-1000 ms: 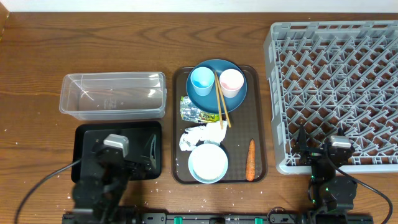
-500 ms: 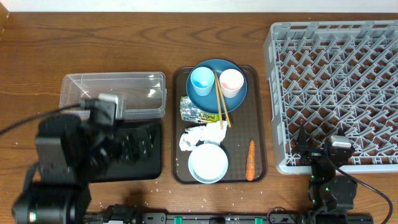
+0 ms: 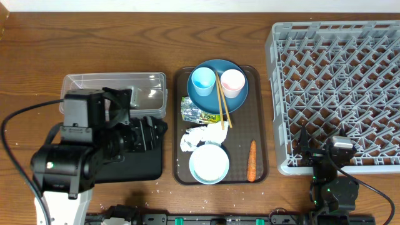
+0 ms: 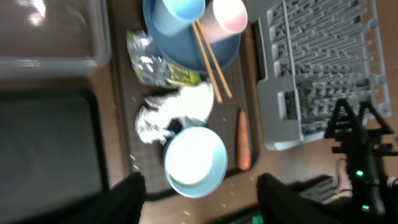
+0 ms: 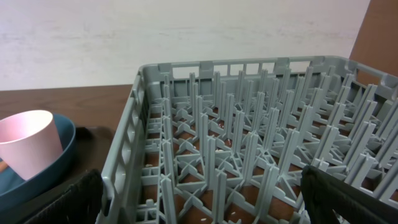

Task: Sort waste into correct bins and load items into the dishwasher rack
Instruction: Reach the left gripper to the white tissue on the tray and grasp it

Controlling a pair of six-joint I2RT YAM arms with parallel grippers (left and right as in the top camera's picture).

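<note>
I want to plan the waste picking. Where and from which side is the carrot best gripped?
The carrot lies flat and alone on the brown tray, with a gap toward the bowl. So probably come from straight above and pinch across its width, at the thicker half nearer the robot.

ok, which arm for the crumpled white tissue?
Left. The left gripper is open, beside the dark brown serving tray with the crumpled white tissue in its view. The right gripper sits at the near corner of the grey plastic rack, facing it.
</note>
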